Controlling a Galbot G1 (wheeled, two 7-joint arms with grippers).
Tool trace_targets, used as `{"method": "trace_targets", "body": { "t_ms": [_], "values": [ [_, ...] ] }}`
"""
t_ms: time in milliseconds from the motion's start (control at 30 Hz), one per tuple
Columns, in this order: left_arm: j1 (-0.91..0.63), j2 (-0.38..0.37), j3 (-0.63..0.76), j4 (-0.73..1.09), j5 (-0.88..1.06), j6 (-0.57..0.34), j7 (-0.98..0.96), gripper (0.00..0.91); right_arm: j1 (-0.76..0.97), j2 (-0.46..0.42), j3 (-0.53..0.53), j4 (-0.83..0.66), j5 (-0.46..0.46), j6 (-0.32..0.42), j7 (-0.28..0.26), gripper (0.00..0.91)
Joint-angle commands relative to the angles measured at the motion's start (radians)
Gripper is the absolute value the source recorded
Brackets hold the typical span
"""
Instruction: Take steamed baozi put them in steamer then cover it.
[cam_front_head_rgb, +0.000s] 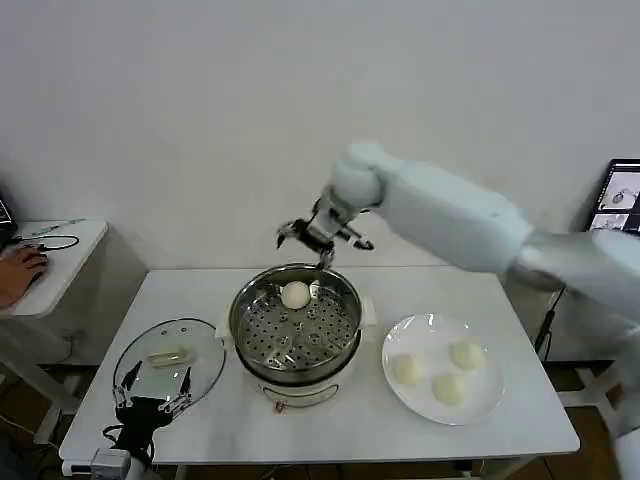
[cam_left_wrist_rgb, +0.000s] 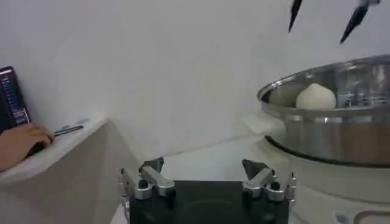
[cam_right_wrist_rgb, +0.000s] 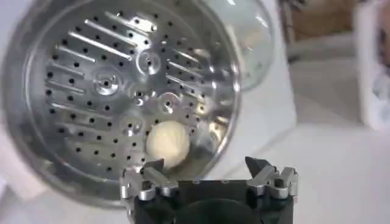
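i have my right arm reaching in from the right side, bent at the wrist so the right hand (cam_front_head_rgb: 324, 236) hangs high at the far side of the work area, pointing down. its fingers (cam_right_wrist_rgb: 151, 167) are spread wide with nothing between them. my left arm sits low at the near left corner, and the left hand (cam_front_head_rgb: 152, 402) points away from me, fingers (cam_left_wrist_rgb: 152, 165) parted and holding nothing.

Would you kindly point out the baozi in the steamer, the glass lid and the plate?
Baozi (cam_front_head_rgb: 295, 294): head view, its rounded top.
Lid (cam_front_head_rgb: 168, 356): head view, whitish centre handle.
Plate (cam_front_head_rgb: 432, 326): head view, bare rim at the far edge.
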Motion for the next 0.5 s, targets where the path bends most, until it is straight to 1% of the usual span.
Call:
{"method": "trace_targets", "body": {
  "t_ms": [33, 67, 133, 200, 233, 267, 300, 367, 500],
  "values": [
    [0.001, 0.001, 0.009, -0.029, 0.002, 0.000, 0.007, 0.907, 0.125, -0.369, -0.033, 0.258, 0.258, -0.391, 0.001, 0.907],
    [0.001, 0.000, 0.011, -0.033, 0.002, 0.000, 0.007, 0.907, 0.123, -0.428, -0.050, 0.278, 0.293, -0.419, 0.005, 0.907],
    [0.003, -0.002, 0.016, -0.042, 0.001, 0.000, 0.007, 0.907, 0.098, -0.506, -0.064, 0.303, 0.322, -0.467, 0.015, 0.907],
    [0.009, -0.003, 0.023, -0.056, -0.001, 0.000, 0.006, 0.907, 0.054, -0.572, -0.074, 0.316, 0.360, -0.522, 0.055, 0.907],
    [0.010, -0.004, 0.025, -0.062, 0.001, 0.000, 0.002, 0.907, 0.015, -0.592, -0.075, 0.321, 0.379, -0.569, 0.066, 0.907],
    [0.012, -0.006, 0.026, -0.068, 0.002, 0.000, 0.002, 0.907, -0.022, -0.615, -0.071, 0.329, 0.409, -0.614, 0.089, 0.907],
    [0.015, -0.006, 0.026, -0.078, 0.001, 0.000, 0.002, 0.907, -0.081, -0.641, -0.042, 0.338, 0.413, -0.665, 0.104, 0.907],
    [0.026, -0.003, 0.026, -0.087, -0.001, 0.000, 0.003, 0.907, -0.160, -0.665, 0.020, 0.358, 0.414, -0.708, 0.103, 0.907],
    [0.031, -0.004, 0.028, -0.086, 0.000, 0.000, -0.005, 0.907, -0.265, -0.682, 0.058, 0.402, 0.419, -0.777, 0.107, 0.907]
  ]
}}
